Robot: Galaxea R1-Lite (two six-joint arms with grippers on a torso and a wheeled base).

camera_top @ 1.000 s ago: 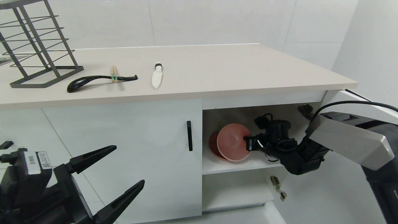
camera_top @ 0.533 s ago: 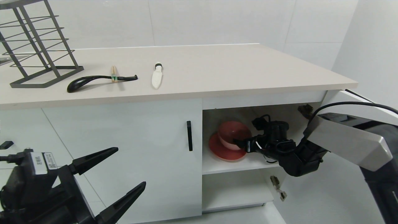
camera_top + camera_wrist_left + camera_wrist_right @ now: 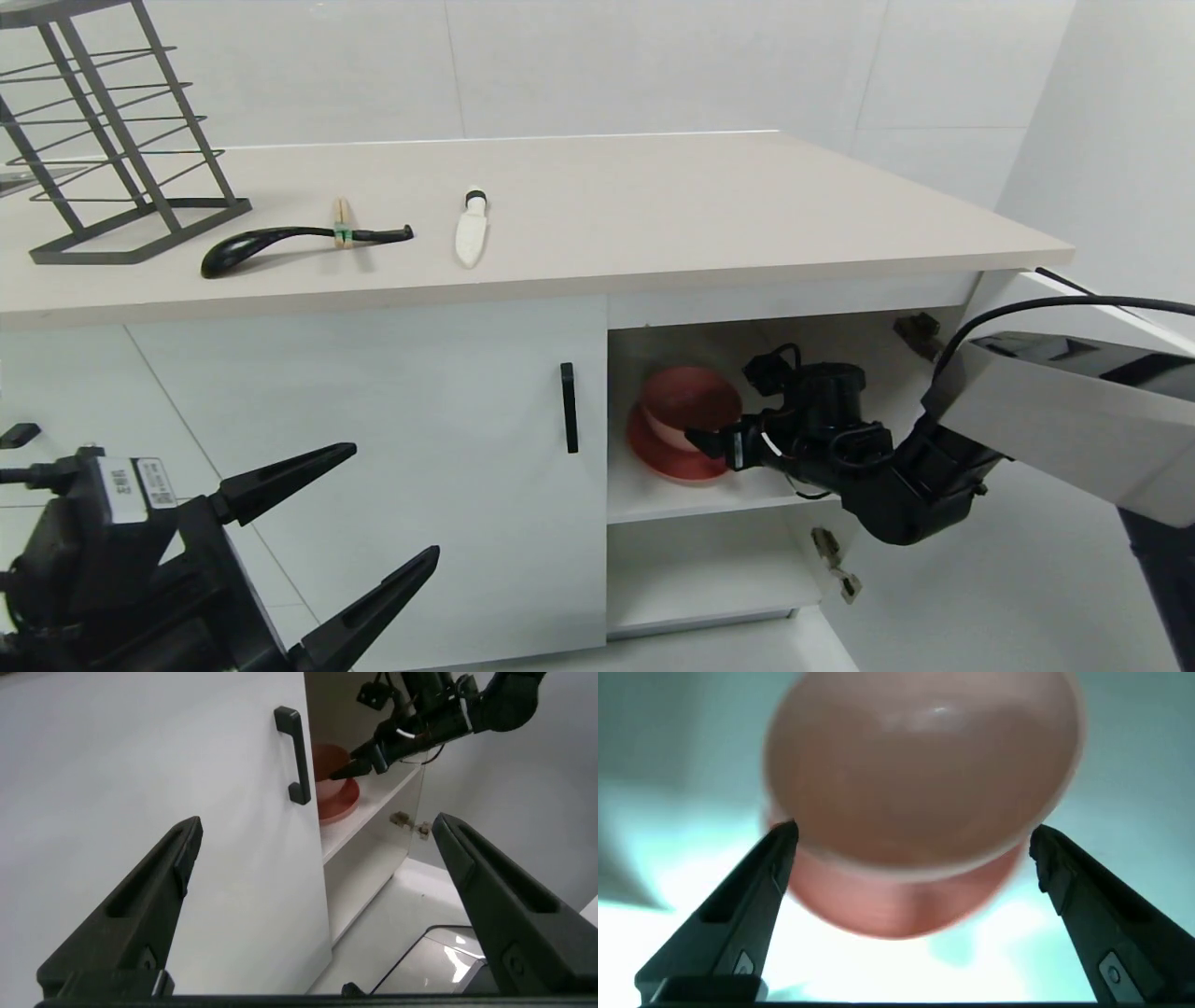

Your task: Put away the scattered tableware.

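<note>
Head view, with both wrist views. On the counter [image 3: 672, 205] you see a wire rack [image 3: 112, 159], a black spoon [image 3: 271, 243], a small wooden piece with a green band [image 3: 343, 225] lying across the spoon's handle, and a white knife-shaped utensil [image 3: 471, 233]. Below the counter, the cabinet door [image 3: 373, 448] with its black handle [image 3: 569, 408] is closed, and it screens the left side of the shelf from the left gripper [image 3: 392, 500], which hangs low in front of it with its fingers spread wide. In the open compartment, the pink bowl [image 3: 689, 403] sits upright on the red plate [image 3: 667, 455] on the upper shelf [image 3: 691, 499]. The right gripper [image 3: 698, 439] is at the bowl's near side, its fingers parted, one towards each side of the bowl. You cannot tell whether they touch it.
</note>
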